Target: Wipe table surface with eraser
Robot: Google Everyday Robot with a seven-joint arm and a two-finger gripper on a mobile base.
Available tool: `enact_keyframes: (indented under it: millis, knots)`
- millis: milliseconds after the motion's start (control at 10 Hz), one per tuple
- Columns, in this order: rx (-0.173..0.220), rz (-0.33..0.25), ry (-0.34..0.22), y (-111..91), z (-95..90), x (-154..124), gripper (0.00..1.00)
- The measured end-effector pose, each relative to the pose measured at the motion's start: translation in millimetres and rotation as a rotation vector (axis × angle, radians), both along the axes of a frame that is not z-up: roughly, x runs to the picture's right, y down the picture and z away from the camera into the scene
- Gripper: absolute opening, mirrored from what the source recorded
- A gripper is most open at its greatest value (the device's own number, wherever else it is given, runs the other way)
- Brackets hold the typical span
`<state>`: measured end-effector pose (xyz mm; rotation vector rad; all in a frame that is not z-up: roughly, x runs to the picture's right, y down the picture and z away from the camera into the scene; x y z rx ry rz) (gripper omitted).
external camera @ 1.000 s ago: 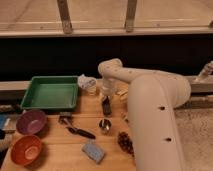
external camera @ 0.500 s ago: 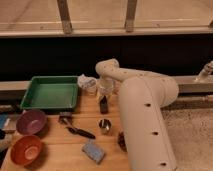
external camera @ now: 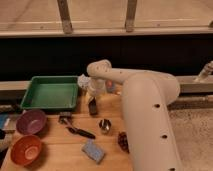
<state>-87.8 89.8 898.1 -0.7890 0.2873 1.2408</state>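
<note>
Two bowls (external camera: pixel 31 121) (external camera: pixel 26 149), one green tray (external camera: pixel 50 80), one sponge (external camera: pixel 93 150), one eraser (external camera: pixel 93 109) in one pincer (external camera: pixel 93 101).

Blurred: pincer (external camera: pixel 93 101) clamped on eraser (external camera: pixel 93 108), low over worktop (external camera: pixel 60 150). Hidden: worktop's right side behind arm (external camera: pixel 150 120); dark reddish item (external camera: pixel 121 141) half covered. Arm runs off bottom edge.

The small black oblong eraser (external camera: pixel 93 107) stands on end, its top pinched in the closed jaws of the gripper (external camera: pixel 93 99), its lower end touching the light tan wooden plank table (external camera: pixel 57 144).
</note>
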Motion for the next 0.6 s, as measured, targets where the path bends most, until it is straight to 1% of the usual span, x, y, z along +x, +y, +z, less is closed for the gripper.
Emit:
enact_keyframes:
  millis: [100,200,400,600]
  knots:
    - [0.065,0.040,-0.007,9.1,-7.4,-6.8,0.06]
    - [0.123,0.090,0.010,16.1,-12.6,1.8,0.06]
    - [0.163,0.135,0.020,21.9,-20.3,7.2,0.06]
    - [0.171,0.147,0.023,24.0,-22.8,9.8,0.06]
